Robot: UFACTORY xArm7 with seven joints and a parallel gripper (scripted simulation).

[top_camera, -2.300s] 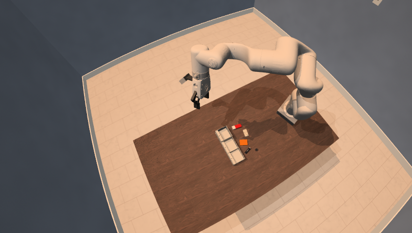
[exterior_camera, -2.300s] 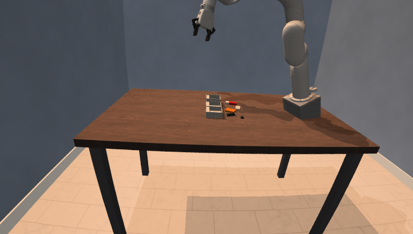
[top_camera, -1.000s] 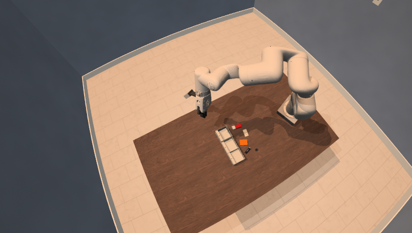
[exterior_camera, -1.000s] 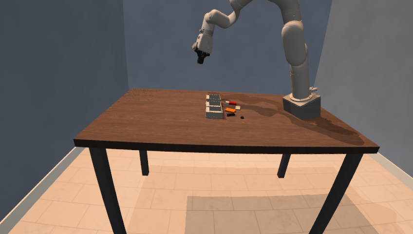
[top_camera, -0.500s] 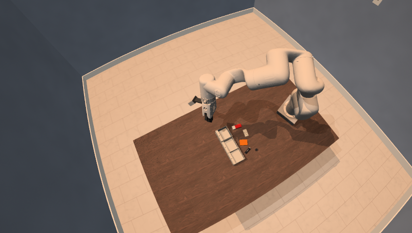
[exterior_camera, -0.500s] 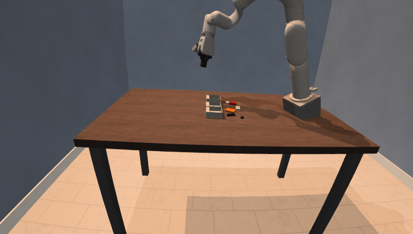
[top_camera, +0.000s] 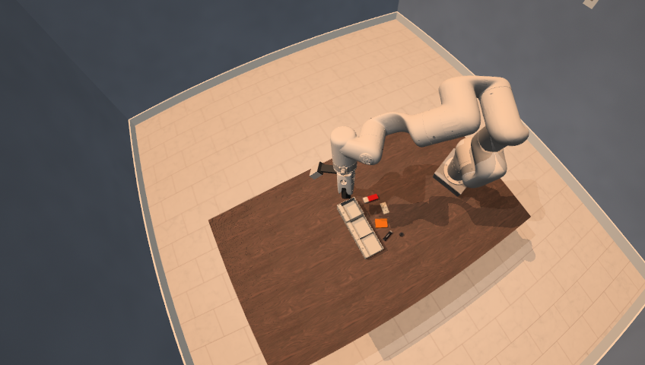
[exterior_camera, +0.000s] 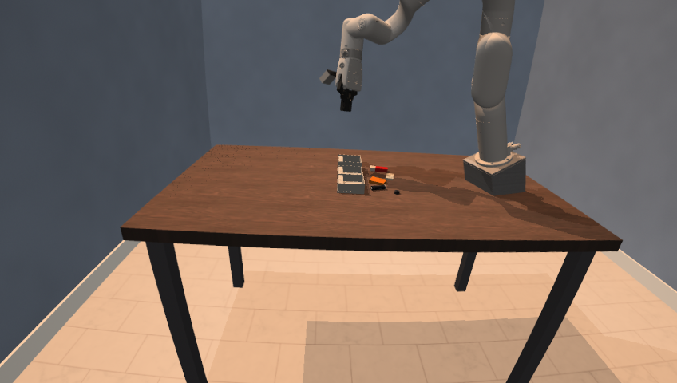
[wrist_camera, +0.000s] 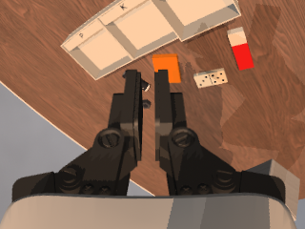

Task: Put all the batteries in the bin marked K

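My gripper [top_camera: 346,195] [exterior_camera: 346,105] [wrist_camera: 148,90] is nearly shut with nothing between the fingers. It hangs high above the table, over the far end of the bin row. The row of three pale bins [top_camera: 348,228] [exterior_camera: 350,188] [wrist_camera: 121,13] lies on the table; in the wrist view the middle one is marked K. Beside the row lie a small black cylinder with a pale tip [top_camera: 387,235] [exterior_camera: 378,187] and a small black round piece [top_camera: 401,234] [exterior_camera: 396,191]. The fingers partly hide both in the wrist view. A red and white block [top_camera: 370,198] [exterior_camera: 378,167] [wrist_camera: 240,52] lies near the far bin.
An orange flat block [top_camera: 381,223] [exterior_camera: 378,180] [wrist_camera: 167,65] and a white domino lie beside the bins. The arm's base [top_camera: 452,178] [exterior_camera: 493,173] stands at the table's right back. All three bins look empty.
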